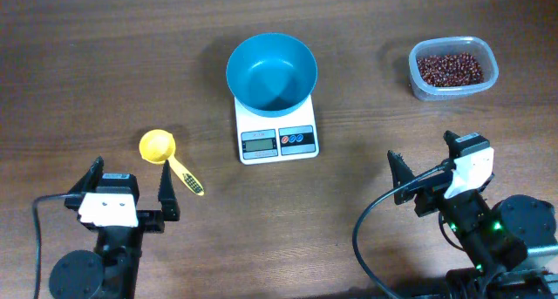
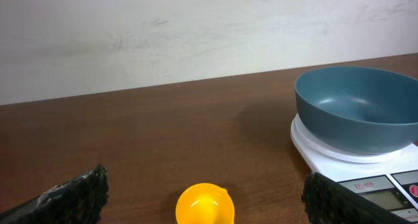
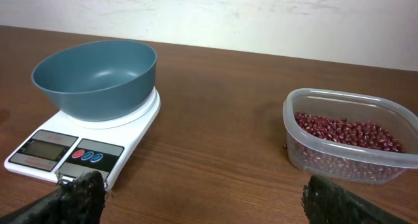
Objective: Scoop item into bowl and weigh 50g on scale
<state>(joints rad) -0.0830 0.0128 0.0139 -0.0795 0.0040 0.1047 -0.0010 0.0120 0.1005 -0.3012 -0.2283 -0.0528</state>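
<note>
An empty teal-blue bowl [image 1: 271,70] [image 2: 358,108] [image 3: 96,77] sits on the white scale [image 1: 277,133] [image 2: 366,173] [image 3: 72,145] at the table's middle back. Dark reddish-brown beans [image 1: 450,70] [image 3: 346,134] fill a clear tub [image 1: 453,69] [image 3: 345,136] at the back right. A yellow scoop [image 1: 167,159] [image 2: 205,203] lies left of the scale, handle pointing to the front right. My left gripper [image 1: 129,188] [image 2: 206,204] stands open just in front of the scoop, holding nothing. My right gripper [image 1: 425,164] [image 3: 202,201] is open over bare wood, in front of the tub.
The wooden table [image 1: 87,64] runs back to a pale wall [image 2: 196,28]. Black cables [image 1: 37,238] loop beside both arm bases at the front edge.
</note>
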